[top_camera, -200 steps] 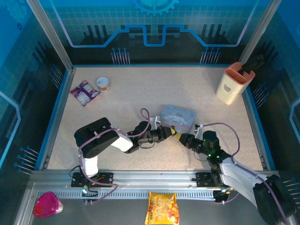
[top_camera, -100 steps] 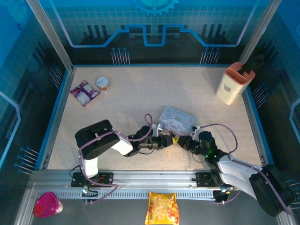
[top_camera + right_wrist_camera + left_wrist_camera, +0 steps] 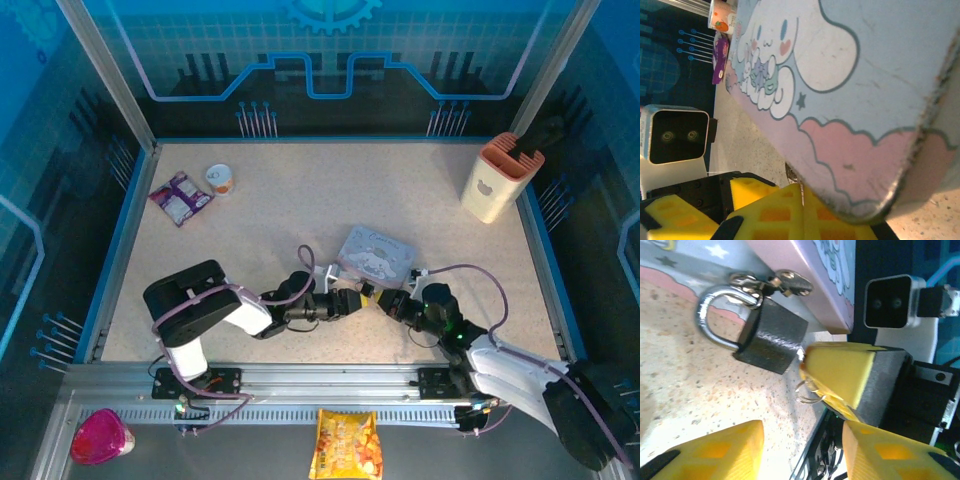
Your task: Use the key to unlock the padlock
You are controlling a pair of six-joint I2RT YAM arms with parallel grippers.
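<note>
This is a robot test cell in a lab. A speckled table (image 3: 300, 215) with a blue rim sits inside a booth of metal posts (image 3: 105, 70) and blue-lit panels, the back panel (image 3: 330, 40) printed with a gear. A left arm (image 3: 200, 300) and a right arm (image 3: 510, 365) are bolted to a metal rail (image 3: 330, 382). Household odds lie about as props: a snack packet (image 3: 181, 196), a small cup (image 3: 220, 179), a cartoon tin box (image 3: 378, 249) and an orange holder (image 3: 493, 182).

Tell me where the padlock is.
In the left wrist view, the padlock is at upper left, held off the table, shackle through the tin box's hasp, the right gripper's tip at its bottom end.
</note>
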